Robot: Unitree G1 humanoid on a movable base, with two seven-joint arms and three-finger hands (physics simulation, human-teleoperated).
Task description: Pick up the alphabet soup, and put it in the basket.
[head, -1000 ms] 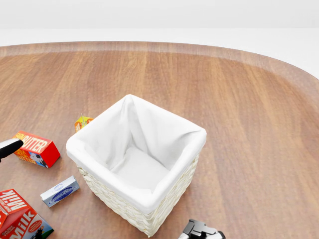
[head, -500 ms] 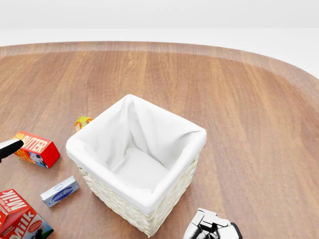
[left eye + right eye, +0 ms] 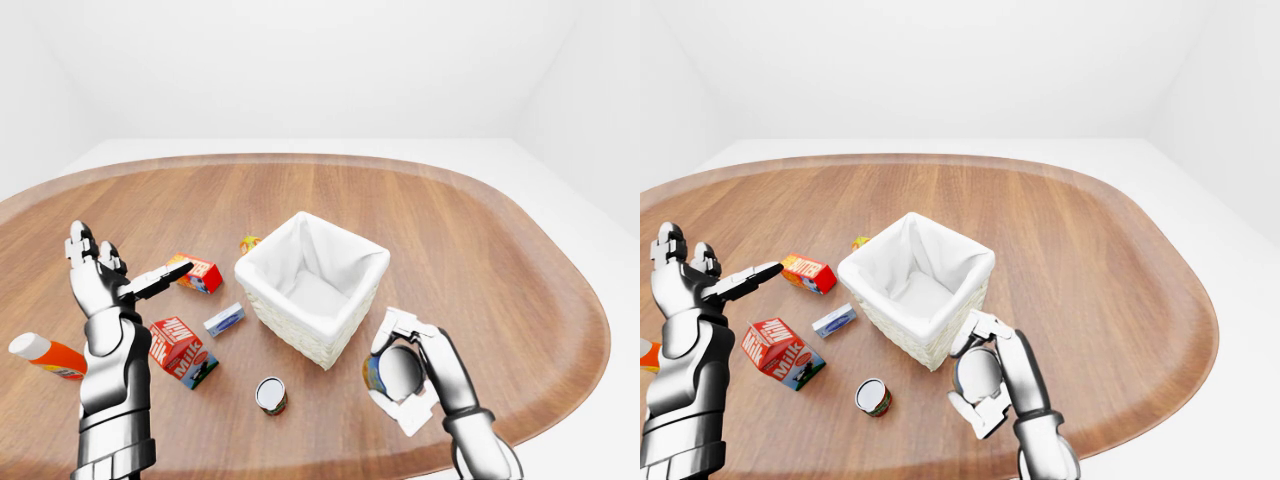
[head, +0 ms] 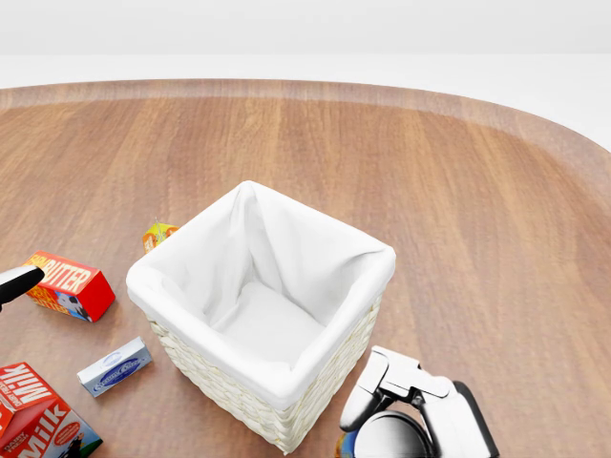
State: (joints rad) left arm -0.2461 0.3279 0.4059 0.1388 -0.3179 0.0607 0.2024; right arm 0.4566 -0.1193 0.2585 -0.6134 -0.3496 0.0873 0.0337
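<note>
The alphabet soup can (image 3: pixel 374 374), silver-topped with an orange and blue label, is held just above the table, to the lower right of the basket. My right hand (image 3: pixel 398 372) is shut on it, fingers over the top and thumb below; the same hand (image 4: pixel 410 420) shows at the bottom edge of the head view. The wicker basket (image 3: pixel 290 335) with its white cloth lining stands mid-table and holds nothing. At the left, my left hand (image 3: pixel 100 275) is raised with its fingers spread, apart from everything.
A second can (image 3: pixel 270 394) lies on the table below the basket. Left of the basket are a butter box (image 3: pixel 197 273), a milk carton (image 3: pixel 178 345), a small blue-white box (image 3: pixel 224 319), a small orange pack (image 3: pixel 248 243) and an orange bottle (image 3: pixel 45 355).
My right hand has risen from the bottom edge of the head view towards the basket, bringing the can into sight. The left hand and the camera have not moved.
</note>
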